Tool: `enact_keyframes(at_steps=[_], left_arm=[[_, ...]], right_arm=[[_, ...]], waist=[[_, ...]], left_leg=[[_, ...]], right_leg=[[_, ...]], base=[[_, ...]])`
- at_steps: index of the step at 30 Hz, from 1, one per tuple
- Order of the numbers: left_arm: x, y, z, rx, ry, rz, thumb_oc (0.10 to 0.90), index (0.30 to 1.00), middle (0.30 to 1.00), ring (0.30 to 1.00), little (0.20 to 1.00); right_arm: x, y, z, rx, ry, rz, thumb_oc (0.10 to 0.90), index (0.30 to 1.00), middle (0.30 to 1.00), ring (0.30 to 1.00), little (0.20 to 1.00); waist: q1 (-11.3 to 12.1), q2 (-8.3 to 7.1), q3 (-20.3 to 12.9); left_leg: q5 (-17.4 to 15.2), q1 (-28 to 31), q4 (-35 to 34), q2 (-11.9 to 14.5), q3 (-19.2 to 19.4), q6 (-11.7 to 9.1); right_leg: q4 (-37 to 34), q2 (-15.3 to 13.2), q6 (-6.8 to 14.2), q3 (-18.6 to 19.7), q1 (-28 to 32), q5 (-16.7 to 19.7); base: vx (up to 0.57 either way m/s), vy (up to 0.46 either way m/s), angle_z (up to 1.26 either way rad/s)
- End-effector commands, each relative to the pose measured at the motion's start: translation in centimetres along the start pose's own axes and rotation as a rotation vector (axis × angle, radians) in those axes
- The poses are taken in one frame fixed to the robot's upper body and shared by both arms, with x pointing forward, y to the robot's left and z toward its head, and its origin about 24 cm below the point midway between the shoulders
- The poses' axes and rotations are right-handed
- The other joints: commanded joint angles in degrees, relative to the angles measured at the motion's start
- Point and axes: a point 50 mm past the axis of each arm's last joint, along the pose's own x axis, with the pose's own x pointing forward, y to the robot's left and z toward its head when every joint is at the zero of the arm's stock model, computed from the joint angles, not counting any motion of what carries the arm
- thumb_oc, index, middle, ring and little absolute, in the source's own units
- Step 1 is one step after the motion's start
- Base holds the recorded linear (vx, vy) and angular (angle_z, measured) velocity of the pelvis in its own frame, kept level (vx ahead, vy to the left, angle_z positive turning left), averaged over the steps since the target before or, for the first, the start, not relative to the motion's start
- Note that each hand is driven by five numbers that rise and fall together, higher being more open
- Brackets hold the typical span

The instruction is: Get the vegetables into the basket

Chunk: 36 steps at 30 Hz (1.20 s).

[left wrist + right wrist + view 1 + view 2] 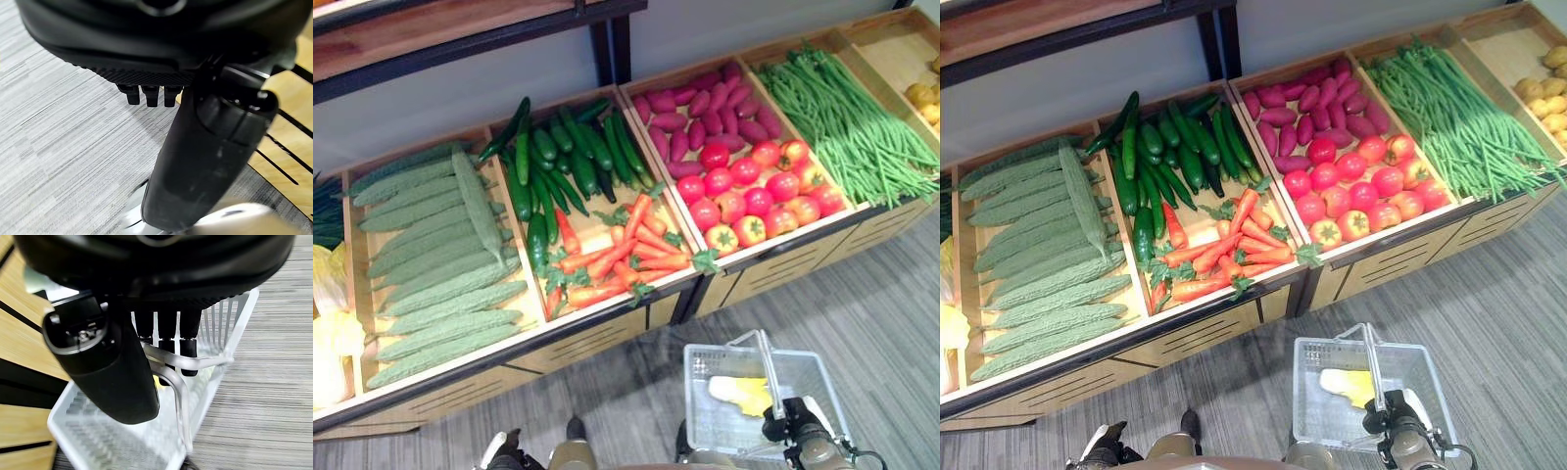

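A white plastic basket (697, 392) hangs low over the grey floor in front of the produce stand. My right hand (785, 423) is shut on its handle (180, 382), with the fingers (166, 335) curled over the bar. Inside the basket lies a yellow and white item (742, 394). On the stand are pale green bitter gourds (431, 255), dark cucumbers (558, 157), carrots (622, 257), purple sweet potatoes (705, 113), tomatoes (754, 191) and long green beans (847, 122). My left hand (504, 452) hangs low over the floor, relaxed and holding nothing.
The wooden stand (607, 333) slopes toward me, and its front edge runs across the view above the basket. Potatoes (1542, 93) fill the far right bin. Yellow produce (331, 338) lies at the far left. A shelf (460, 39) runs behind the bins.
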Motion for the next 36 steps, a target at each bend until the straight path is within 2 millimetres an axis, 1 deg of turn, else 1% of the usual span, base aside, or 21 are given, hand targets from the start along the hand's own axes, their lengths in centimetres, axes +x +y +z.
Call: enact_keyframes(at_steps=[1,2,4,5,9,10,12,16,19,21,22,24,26,27,28,29,30,31,34,35,36], left_arm=[[0.2,0.7,0.2,-0.036,0.005,0.029,0.9,1.0,1.0,1.0,1.0],[0.1,0.5,-0.4,-0.025,0.027,0.021,0.9,1.0,1.0,1.0,1.0],[0.1,0.4,-0.5,-0.02,0.032,0.017,0.9,1.0,1.0,1.0,1.0],[0.1,0.3,-0.3,-0.016,0.029,0.015,0.9,1.0,1.0,1.0,1.0],[0.1,0.3,0.0,-0.008,0.017,0.015,0.9,1.0,1.0,1.0,1.0],[0.1,0.3,0.1,0.002,0.009,0.01,0.9,1.0,1.0,1.0,1.0],[0.1,0.2,0.1,0.009,0.001,0.008,0.9,1.0,1.0,1.0,1.0],[0.3,0.9,0.7,0.009,-0.03,0.021,0.9,1.0,1.0,1.0,1.0],[0.3,1.2,1.1,0.0,-0.054,0.026,0.9,1.0,1.0,1.0,1.0],[0.4,1.6,1.2,-0.005,-0.057,0.031,0.9,1.0,1.0,1.0,1.0],[0.4,1.7,1.4,-0.005,-0.071,0.028,0.9,1.0,1.0,1.0,1.0],[0.5,1.9,1.5,0.002,-0.077,0.031,0.9,1.0,1.0,1.0,1.0],[0.5,2.2,1.5,-0.005,-0.074,0.039,0.9,1.0,1.0,1.0,1.0],[0.6,2.6,1.4,-0.021,-0.066,0.051,0.9,1.0,1.0,1.0,1.0],[0.6,2.6,1.4,-0.021,-0.066,0.051,0.9,1.0,1.0,1.0,1.0],[0.6,2.8,1.2,-0.031,-0.054,0.059,0.9,1.0,1.0,1.0,1.0],[0.7,3.1,0.6,-0.06,-0.021,0.07,0.9,1.0,1.0,1.0,1.0],[0.6,3.1,0.4,-0.072,-0.008,0.073,0.9,1.0,1.0,1.0,1.0],[0.5,2.6,-0.2,-0.103,0.018,0.063,0.9,1.0,1.0,1.0,1.0],[0.5,2.6,-0.3,-0.103,0.019,0.063,0.9,1.0,1.0,1.0,1.0],[0.4,2.1,-0.8,-0.157,0.042,0.057,0.9,1.0,1.0,1.0,1.0]], right_arm=[[0.6,-2.5,2.0,0.022,-0.076,-0.088,0.4,0.3,0.3,0.3,0.3],[0.6,-2.5,2.0,0.026,-0.079,-0.092,0.4,0.3,0.3,0.3,0.3],[0.6,-2.6,2.2,0.025,-0.083,-0.094,0.4,0.3,0.3,0.3,0.3],[0.7,-2.9,2.2,0.033,-0.082,-0.108,0.4,0.3,0.3,0.3,0.3],[0.8,-2.9,2.7,0.032,-0.087,-0.108,0.4,0.3,0.3,0.3,0.3],[0.8,-3.0,2.3,0.039,-0.07,-0.11,0.4,0.3,0.3,0.3,0.3],[0.8,-2.8,2.4,0.045,-0.069,-0.109,0.4,0.3,0.3,0.3,0.3],[0.7,-2.0,2.4,0.061,-0.058,-0.087,0.4,0.3,0.3,0.3,0.3],[0.7,-1.9,2.5,0.074,-0.051,-0.084,0.4,0.3,0.3,0.3,0.3],[0.7,-1.8,2.7,0.082,-0.053,-0.087,0.4,0.3,0.3,0.3,0.3],[0.7,-1.9,2.5,0.083,-0.047,-0.089,0.4,0.3,0.3,0.3,0.3],[0.7,-1.8,2.2,0.089,-0.034,-0.089,0.4,0.3,0.3,0.3,0.3],[0.7,-1.7,1.9,0.097,-0.017,-0.088,0.4,0.3,0.3,0.3,0.3],[0.7,-1.6,1.9,0.106,-0.01,-0.089,0.4,0.3,0.3,0.3,0.3],[0.7,-1.6,1.9,0.106,-0.01,-0.089,0.4,0.3,0.3,0.3,0.3],[0.6,-1.3,1.9,0.108,-0.012,-0.083,0.4,0.3,0.3,0.3,0.3],[0.6,-0.9,2.0,0.117,-0.007,-0.075,0.4,0.3,0.3,0.3,0.3],[0.6,-0.8,2.0,0.115,-0.009,-0.071,0.4,0.3,0.3,0.3,0.3],[0.5,-0.7,1.3,0.106,0.019,-0.066,0.4,0.3,0.3,0.3,0.3],[0.5,-0.7,1.3,0.106,0.019,-0.067,0.4,0.3,0.3,0.3,0.3],[0.3,-0.9,0.1,0.103,0.055,-0.076,0.4,0.3,0.3,0.3,0.3]], waist=[[1.2,-0.66,-0.9],[1.2,-0.34,-1.0],[1.1,-0.29,-0.9],[1.1,-0.31,-0.7],[1.1,-0.86,-0.5],[1.2,-1.09,-0.5],[1.2,-1.39,-0.5],[1.6,-3.23,0.2],[1.8,-3.58,1.2],[1.8,-3.59,1.8],[1.7,-3.6,1.8],[1.8,-3.76,1.3],[2.0,-3.82,0.9],[2.0,-4.25,0.9],[2.0,-4.24,0.9],[2.3,-4.78,0.6],[2.8,-5.74,0.3],[3.0,-5.95,0.1],[2.8,-5.48,-1.2],[2.8,-5.46,-1.2],[2.5,-4.82,-1.8]], left_leg=[[-3.5,2.0,-0.9,0.0,-0.5,2.1],[-3.2,2.9,-3.6,0.2,0.5,2.1],[-3.6,3.2,-4.4,0.0,1.0,2.2],[-4.3,2.9,-5.2,-0.5,1.2,2.3],[-6.9,2.9,-5.2,-2.6,1.0,3.8],[-7.4,2.9,-5.2,-3.1,1.0,4.2],[-7.8,2.9,-5.2,-3.6,1.1,4.6],[-9.7,3.7,-5.2,-6.3,0.8,7.0],[-10.0,4.2,-5.2,-7.4,0.2,8.3],[-10.0,4.6,-5.2,-7.7,-0.8,8.5],[-9.9,4.5,-5.2,-7.9,-1.8,8.5],[-9.6,4.0,-5.2,-8.0,-2.9,8.3],[-9.4,3.3,-5.2,-7.3,-4.3,7.8],[-9.2,3.0,-5.2,-6.6,-5.1,7.3],[-9.2,3.0,-5.2,-6.6,-5.2,7.3],[-9.1,3.0,-5.2,-6.4,-5.2,6.9],[-8.9,2.7,-5.2,-5.2,-5.1,5.8],[-8.8,2.6,-5.2,-4.6,-4.9,5.3],[-8.3,2.3,-5.2,-2.8,-4.7,4.3],[-8.3,2.3,-5.2,-2.8,-4.7,4.3],[-7.6,2.2,-5.2,-1.4,-4.4,3.3]], right_leg=[[0.9,-2.7,6.2,-0.5,-0.6,0.0],[1.3,-3.1,6.4,-1.2,-0.6,0.4],[1.3,-3.5,6.6,-1.5,-0.6,0.7],[0.8,-4.8,7.4,-2.5,-1.0,2.1],[1.1,-7.3,9.0,-2.1,-1.9,4.2],[1.4,-7.9,9.4,-2.1,-2.1,4.5],[1.9,-8.5,9.7,-2.0,-2.3,4.8],[7.5,-11.8,11.4,-1.1,-3.4,5.2],[13.3,-13.3,12.2,0.3,-4.9,6.8],[16.1,-12.8,12.5,3.4,-5.6,7.4],[15.2,-11.9,12.5,5.9,-5.6,7.4],[12.1,-11.8,12.4,7.5,-5.0,7.4],[8.1,-12.4,12.2,8.5,-4.6,7.8],[6.6,-12.7,12.3,9.7,-4.9,8.4],[6.6,-12.6,12.3,9.7,-4.9,8.4],[5.3,-12.3,12.4,9.1,-4.1,7.6],[3.7,-11.7,12.6,7.7,-3.5,7.4],[2.8,-11.3,12.6,6.7,-3.3,7.4],[0.3,-9.6,12.0,5.7,-1.8,6.5],[0.3,-9.6,12.0,5.7,-1.9,6.4],[-0.1,-8.4,11.3,5.4,-1.7,5.3]], base=[[0.04,0.12,0.17],[0.0,0.143,0.19],[-0.04,0.137,0.31],[-0.07,0.174,0.36],[-0.06,0.219,0.16],[-0.03,0.214,-0.03],[-0.02,0.149,0.01],[-0.04,0.239,0.05],[-0.04,0.165,0.1],[-0.01,0.076,0.17],[0.02,0.003,0.09],[0.04,-0.057,0.28],[0.07,-0.153,0.61],[0.05,-0.138,0.28],[0.05,-0.136,0.34],[0.04,-0.201,0.48],[0.05,-0.264,0.54],[0.06,-0.308,0.41],[0.06,-0.163,-0.17],[0.06,-0.21,-0.09],[0.04,-0.193,-0.06]])
